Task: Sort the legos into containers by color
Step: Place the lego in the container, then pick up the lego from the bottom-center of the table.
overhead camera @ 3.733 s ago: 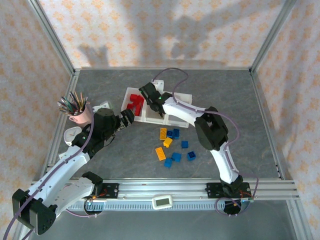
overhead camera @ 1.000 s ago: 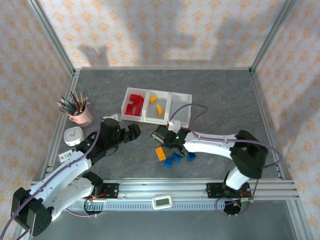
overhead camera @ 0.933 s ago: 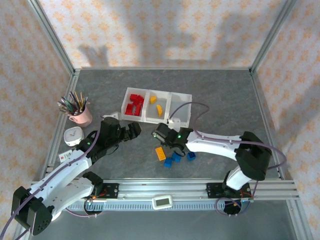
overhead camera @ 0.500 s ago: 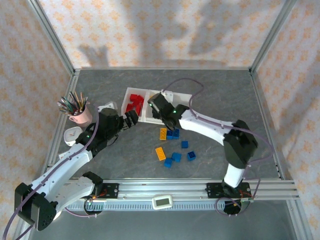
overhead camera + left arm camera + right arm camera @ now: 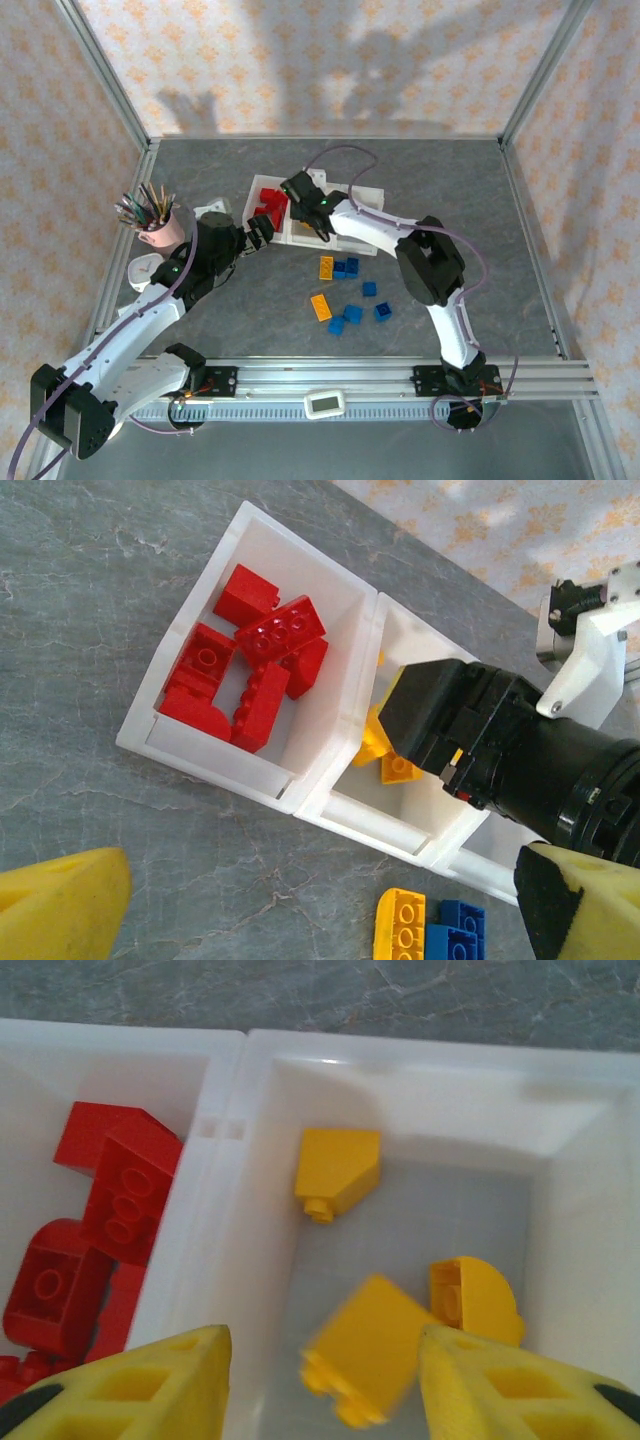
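A second ago your right arm reached low over the loose legos near the front. It has since swung back to the tray [image 5: 215, 760], and your left arm has edged up toward it. Left hand [image 5: 258, 231]: hovering over the worktop [image 5: 480, 220] just left of the tray, fingers spread fully, holding nothing. Left compartment: red legos [image 5: 265, 655]. Middle compartment [image 5: 420, 1110]: right hand [image 5: 325, 1390] above it, fingers parted, gripping nothing. A blurred yellow brick [image 5: 365, 1360] lies loose below, near two other yellow bricks [image 5: 338, 1170]. In front of the tray, blue legos [image 5: 368, 289] and two orange legos [image 5: 320, 307] lie scattered on the worktop.
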Robot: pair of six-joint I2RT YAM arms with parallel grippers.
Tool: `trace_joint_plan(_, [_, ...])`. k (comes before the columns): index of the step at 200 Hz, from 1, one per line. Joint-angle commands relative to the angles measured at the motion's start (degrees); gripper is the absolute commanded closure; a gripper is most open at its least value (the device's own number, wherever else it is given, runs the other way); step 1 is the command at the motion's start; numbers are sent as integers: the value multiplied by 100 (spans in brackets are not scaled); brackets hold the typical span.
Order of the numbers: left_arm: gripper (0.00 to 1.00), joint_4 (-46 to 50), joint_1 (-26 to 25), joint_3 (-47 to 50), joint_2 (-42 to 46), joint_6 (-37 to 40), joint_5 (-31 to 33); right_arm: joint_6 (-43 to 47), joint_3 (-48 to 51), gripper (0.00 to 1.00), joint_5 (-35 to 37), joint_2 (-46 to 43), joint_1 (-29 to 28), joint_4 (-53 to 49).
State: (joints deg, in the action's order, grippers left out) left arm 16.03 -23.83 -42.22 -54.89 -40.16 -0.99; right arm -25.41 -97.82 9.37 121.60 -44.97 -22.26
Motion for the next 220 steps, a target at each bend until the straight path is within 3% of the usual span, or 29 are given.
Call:
trace_joint_plan(1, [1,100,63,-168,61,206,126,112,-193,47,140,-146,-12,-365])
trace_joint_plan(123, [1,838,55,230,840,176,-840,349,2788,37,-532,-2652,-877,-827])
trace_joint_plan(169, [1,1064,57,448,1114,-12,-969,251,3563,36,-695,-2870,-1373,-758])
trace_joint_plan(220, [1,1048,56,705,1424,-277,-873,197,3780,38,-608,-2417,-1787,-565])
